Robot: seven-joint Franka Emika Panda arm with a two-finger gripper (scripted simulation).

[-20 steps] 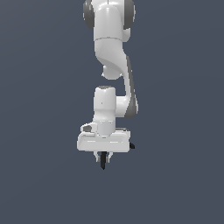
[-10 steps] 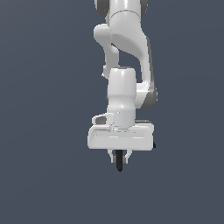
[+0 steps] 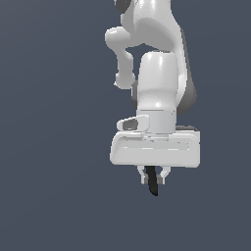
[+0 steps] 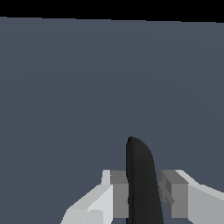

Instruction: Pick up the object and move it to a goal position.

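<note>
1. Black and narrow, the spring clamp hangs from our gripper low in the exterior view, right of centre, with only plain grey backdrop around it.
2. Our fingers are pressed in against the clamp from both sides, pinching it; in the wrist view the dark rounded body of the clamp stands between the two pale pads with no visible gap.
3. Compared with the pictures from a second and half a second ago, our arm fills far more of the exterior view and sits further toward its right side. The gripper's spot in the frame has also drifted rightward. We judge that we are carrying the clamp through open space, roughly toward that camera.
4. Through that travel the clamp has kept its place between the fingers, pointing down below the hand as before, so the grasp appears to be holding.
5. For the task, we take this to mean the pick is done and we are in the transport phase. No goal marker shows in either view, so we cannot tell how much travel remains.
6. Only part of the clamp is visible; its handles and any red tip are hidden or too small to make out.
</note>
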